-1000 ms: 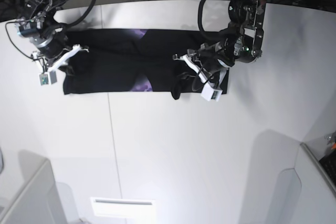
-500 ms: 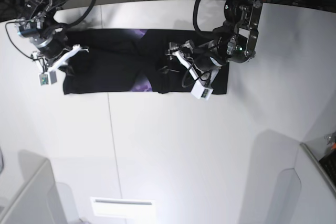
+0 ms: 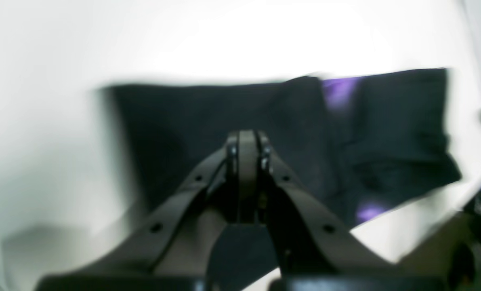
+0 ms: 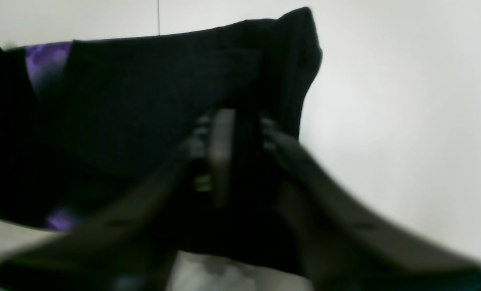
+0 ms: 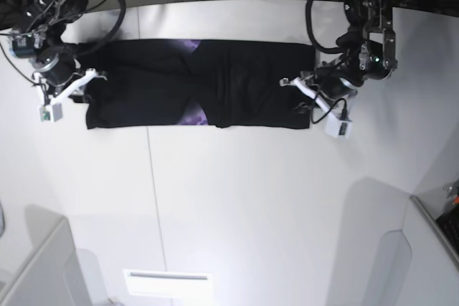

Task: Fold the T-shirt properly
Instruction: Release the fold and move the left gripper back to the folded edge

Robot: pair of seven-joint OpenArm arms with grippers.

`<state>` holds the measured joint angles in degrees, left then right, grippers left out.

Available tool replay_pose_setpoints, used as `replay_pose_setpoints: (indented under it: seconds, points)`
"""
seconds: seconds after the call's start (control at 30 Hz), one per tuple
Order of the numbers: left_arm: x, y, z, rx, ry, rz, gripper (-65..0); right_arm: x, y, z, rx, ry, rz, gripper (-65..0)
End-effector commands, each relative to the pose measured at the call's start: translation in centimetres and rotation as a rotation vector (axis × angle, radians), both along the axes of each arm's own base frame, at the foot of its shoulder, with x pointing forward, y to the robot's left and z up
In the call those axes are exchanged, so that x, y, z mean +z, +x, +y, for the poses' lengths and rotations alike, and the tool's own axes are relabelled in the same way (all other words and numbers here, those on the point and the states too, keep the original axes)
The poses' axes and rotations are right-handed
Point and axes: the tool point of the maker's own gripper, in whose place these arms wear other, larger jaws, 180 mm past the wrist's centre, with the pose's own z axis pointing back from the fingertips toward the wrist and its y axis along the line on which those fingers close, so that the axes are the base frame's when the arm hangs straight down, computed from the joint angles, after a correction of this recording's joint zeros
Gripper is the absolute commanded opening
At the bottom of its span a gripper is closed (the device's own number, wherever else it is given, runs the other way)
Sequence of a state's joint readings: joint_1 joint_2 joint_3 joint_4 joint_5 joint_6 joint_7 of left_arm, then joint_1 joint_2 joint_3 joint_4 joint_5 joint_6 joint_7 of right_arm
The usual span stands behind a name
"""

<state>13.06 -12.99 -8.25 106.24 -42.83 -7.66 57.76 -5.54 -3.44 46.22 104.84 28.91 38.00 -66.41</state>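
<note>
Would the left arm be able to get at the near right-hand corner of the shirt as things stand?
Probably yes: the left gripper hangs shut beside that end of the shirt, and nothing lies on the table between them.

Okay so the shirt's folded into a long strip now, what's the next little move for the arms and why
Probably bring the left gripper down onto the strip's end beside it and pinch it, ready to fold it across. The T-shirt lies as one long flat band on the table, so an end-over fold seems due. The left fingers are shut and hold nothing; the right gripper sits at the other end.
</note>
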Motion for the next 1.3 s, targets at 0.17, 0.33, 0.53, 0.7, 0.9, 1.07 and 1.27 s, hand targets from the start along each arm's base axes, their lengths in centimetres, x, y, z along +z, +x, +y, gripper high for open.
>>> replay_pose_setpoints:
  seconds: [0.17, 0.33, 0.53, 0.7, 0.9, 1.07, 1.27]
  points:
    - [0.9, -1.4, 8.7, 0.145, 0.126, -0.023, -65.0, -1.0, 0.2, -2.7, -0.011, 0.078, 0.027, -20.6]
    - [1.3, -2.8, 13.2, 0.17, 0.218, -0.049, -65.0, -3.0, 0.0, -2.6, -0.026, 0.193, 0.056, -20.6]
    - [-1.1, -4.0, 15.1, 0.124, 0.407, -0.046, -65.0, -2.6, 0.8, -1.8, -0.019, 0.258, 0.015, -20.6]
    - [-3.5, -5.3, 14.9, 0.106, 0.413, -0.022, -65.0, -4.0, 0.5, -1.7, -0.032, 0.305, 0.054, -20.6]
    - [-4.0, -5.4, 14.5, 0.114, 0.395, -0.018, -65.0, -5.3, -0.7, -1.4, -0.034, 0.324, 0.1, -20.6]
    - [-4.8, -4.9, 11.2, 0.032, 0.359, -0.016, -65.0, -6.1, -1.2, 0.9, 0.045, 0.327, 0.144, -20.6]
    - [-5.3, -4.3, 8.7, 0.008, 0.311, -0.024, -65.0, -6.2, -1.2, 1.1, 0.045, 0.331, 0.145, -22.1]
